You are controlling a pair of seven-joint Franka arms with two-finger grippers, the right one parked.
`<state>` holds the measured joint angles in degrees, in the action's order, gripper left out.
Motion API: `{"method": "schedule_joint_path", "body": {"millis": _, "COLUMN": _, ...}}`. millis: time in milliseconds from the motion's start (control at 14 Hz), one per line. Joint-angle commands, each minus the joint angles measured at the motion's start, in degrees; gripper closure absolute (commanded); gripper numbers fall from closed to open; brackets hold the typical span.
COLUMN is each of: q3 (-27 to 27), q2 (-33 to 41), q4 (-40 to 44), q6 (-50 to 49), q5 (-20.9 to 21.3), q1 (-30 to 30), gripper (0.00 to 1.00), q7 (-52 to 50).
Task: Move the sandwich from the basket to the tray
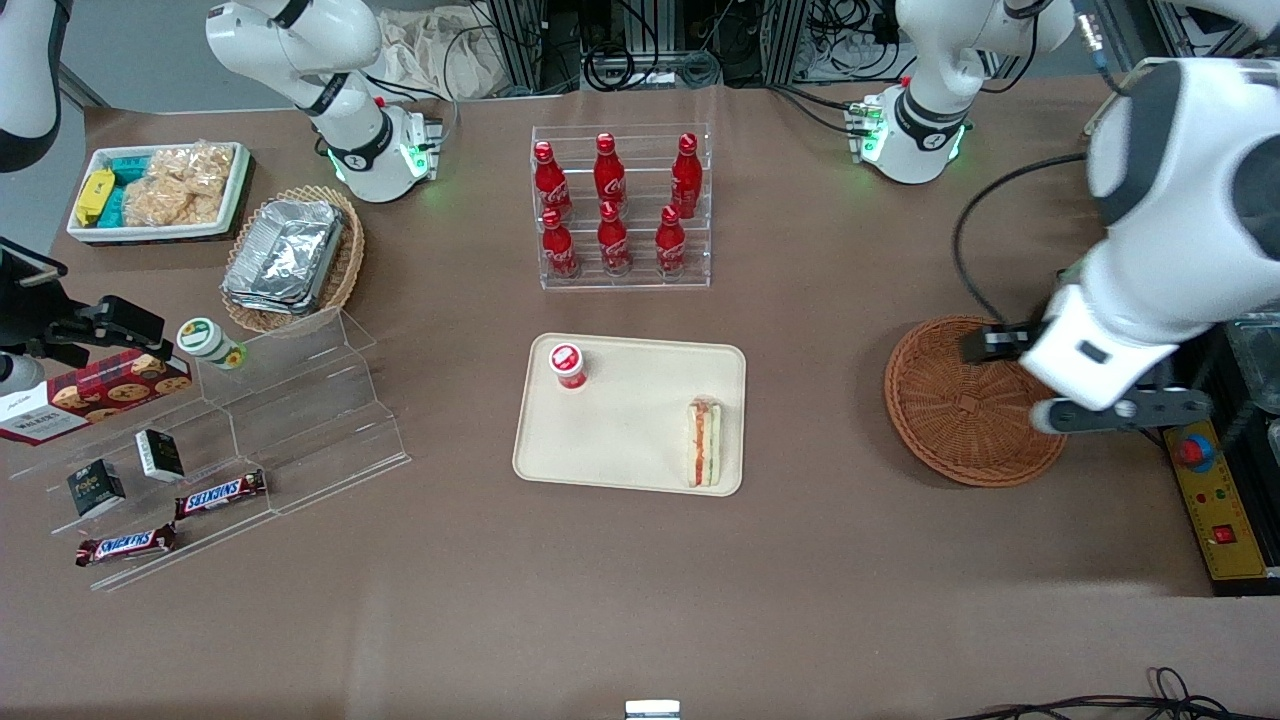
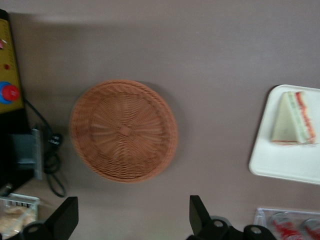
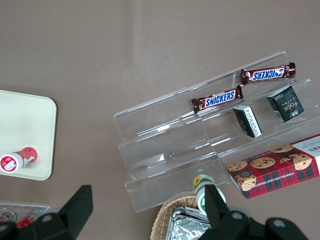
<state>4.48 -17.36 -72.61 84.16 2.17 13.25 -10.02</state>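
Note:
The sandwich (image 1: 705,443) (image 2: 292,120), a white wedge with red and green filling, lies on the cream tray (image 1: 620,440) (image 2: 285,165) at the tray's end nearer the working arm. The round reddish-brown basket (image 1: 960,400) (image 2: 124,130) sits on the table toward the working arm's end, with nothing in it. My gripper (image 1: 990,345) (image 2: 132,220) hangs high over the basket's rim farther from the front camera. It is open, its black fingers (image 2: 199,212) stand wide apart, and nothing is between them.
A small red-capped bottle (image 1: 568,365) stands on the tray. A clear rack of cola bottles (image 1: 620,210) (image 2: 290,225) stands farther back. A yellow control box (image 1: 1215,500) (image 2: 7,75) lies beside the basket. A stepped acrylic shelf with snacks (image 1: 250,430) is toward the parked arm's end.

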Motion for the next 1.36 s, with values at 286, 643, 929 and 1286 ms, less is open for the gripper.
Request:
{"method": "schedule_joint_path", "body": {"millis": 286, "q3": -5.8, "q2": 13.73, "q4": -10.95, "q6": -1.1, "q5": 0.38, "q1": -12.63, "gripper": 0.0, "q7": 11.69}}
{"method": "schedule_joint_path", "body": {"millis": 643, "q3": -10.98, "q2": 19.72, "q4": -14.74, "q6": -2.86, "q5": 0.55, "q1": -17.91, "gripper": 0.0, "q7": 14.24}}
{"method": "schedule_joint_path", "body": {"millis": 929, "q3": -11.16, "q2": 22.64, "q4": -16.87, "q6": -2.25, "q5": 0.47, "q1": -17.91, "gripper": 0.0, "q7": 15.72}}
{"method": "schedule_joint_path", "body": {"millis": 1286, "q3": -11.07, "q2": 21.58, "q4": -15.19, "q6": -1.81, "q5": -0.23, "q1": -17.56, "gripper": 0.0, "q7": 15.83}}
